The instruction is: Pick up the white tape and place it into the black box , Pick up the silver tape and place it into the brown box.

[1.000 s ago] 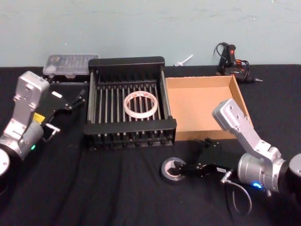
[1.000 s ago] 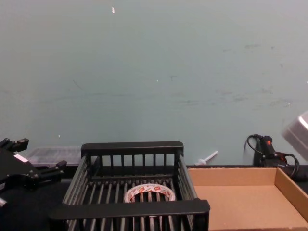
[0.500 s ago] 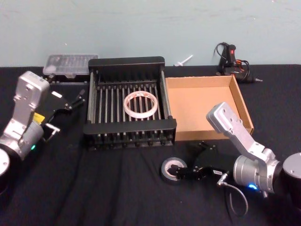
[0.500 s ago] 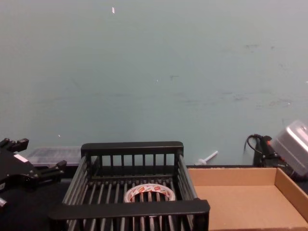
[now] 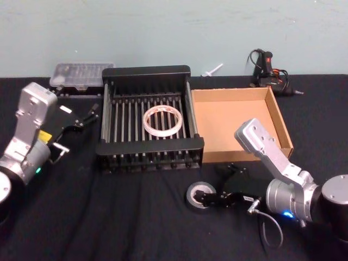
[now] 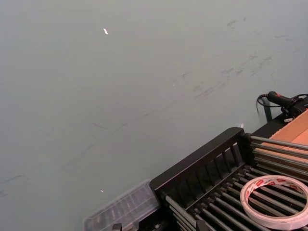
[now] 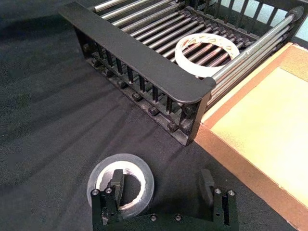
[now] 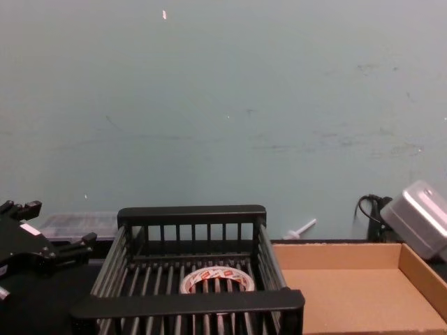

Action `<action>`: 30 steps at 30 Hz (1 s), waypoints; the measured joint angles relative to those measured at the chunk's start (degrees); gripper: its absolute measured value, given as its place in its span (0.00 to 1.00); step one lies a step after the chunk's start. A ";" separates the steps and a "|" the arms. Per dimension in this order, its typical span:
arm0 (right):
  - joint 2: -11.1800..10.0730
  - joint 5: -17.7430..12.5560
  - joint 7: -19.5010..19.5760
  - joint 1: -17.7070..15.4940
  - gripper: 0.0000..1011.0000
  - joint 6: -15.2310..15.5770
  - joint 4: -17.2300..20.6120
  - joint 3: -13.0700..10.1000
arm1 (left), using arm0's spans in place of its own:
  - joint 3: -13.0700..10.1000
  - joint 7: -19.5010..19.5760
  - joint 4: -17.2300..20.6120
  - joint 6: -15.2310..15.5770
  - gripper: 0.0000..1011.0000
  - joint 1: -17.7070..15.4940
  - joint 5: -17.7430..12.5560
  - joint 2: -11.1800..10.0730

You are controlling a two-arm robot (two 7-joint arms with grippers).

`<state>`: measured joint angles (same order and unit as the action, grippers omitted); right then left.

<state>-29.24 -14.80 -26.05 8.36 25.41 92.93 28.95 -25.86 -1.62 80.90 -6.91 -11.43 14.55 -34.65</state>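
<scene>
The silver tape (image 5: 191, 194) (image 7: 144, 172) lies flat on the black cloth in front of the black box's near right corner. My right gripper (image 5: 217, 185) (image 7: 161, 185) is open low over it, with one finger inside the roll's pale core and the other outside, toward the brown box (image 5: 234, 125) (image 7: 260, 130) (image 8: 349, 293). The white tape (image 5: 145, 122) (image 7: 179, 57) (image 8: 216, 271) (image 6: 246, 202) rests on the barred floor of the black box (image 5: 149, 147) (image 7: 139, 62) (image 8: 188, 301) (image 6: 197, 161). My left gripper (image 5: 84, 115) (image 8: 49, 234) is parked open, left of the black box.
A clear plastic case (image 5: 81, 73) (image 6: 125, 209) sits behind the black box's left corner. A black glue gun with cables (image 5: 266, 68) (image 6: 284, 101) and a small white piece (image 5: 212, 69) lie by the wall behind the brown box. The brown box holds nothing.
My right arm has shifted left and settled lower by the silver tape, its grey housing showing further into the chest view. The left arm and both rolls have stayed still.
</scene>
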 joint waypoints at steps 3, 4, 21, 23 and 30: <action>0.08 0.19 0.15 0.02 0.99 0.00 -0.01 0.09 | 0.00 0.00 0.00 0.00 0.99 0.00 0.00 0.00; 0.08 0.19 0.16 0.02 0.99 0.00 -0.01 0.08 | 0.00 0.00 0.00 0.00 0.99 0.00 0.00 0.00; 0.00 0.08 0.15 -0.01 0.90 -0.03 0.00 0.01 | 0.00 0.00 0.00 0.00 0.99 0.00 0.00 0.00; -0.01 0.07 0.14 -0.02 0.87 -0.04 0.00 -0.01 | 0.00 0.00 0.00 0.00 0.99 0.00 0.00 0.00; -0.03 0.02 0.11 -0.04 0.66 -0.06 0.04 -0.04 | 0.00 0.00 0.00 0.00 0.99 0.00 0.00 0.00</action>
<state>-29.26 -14.78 -25.94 8.32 25.35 92.97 28.91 -25.86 -1.62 80.90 -6.91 -11.43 14.55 -34.65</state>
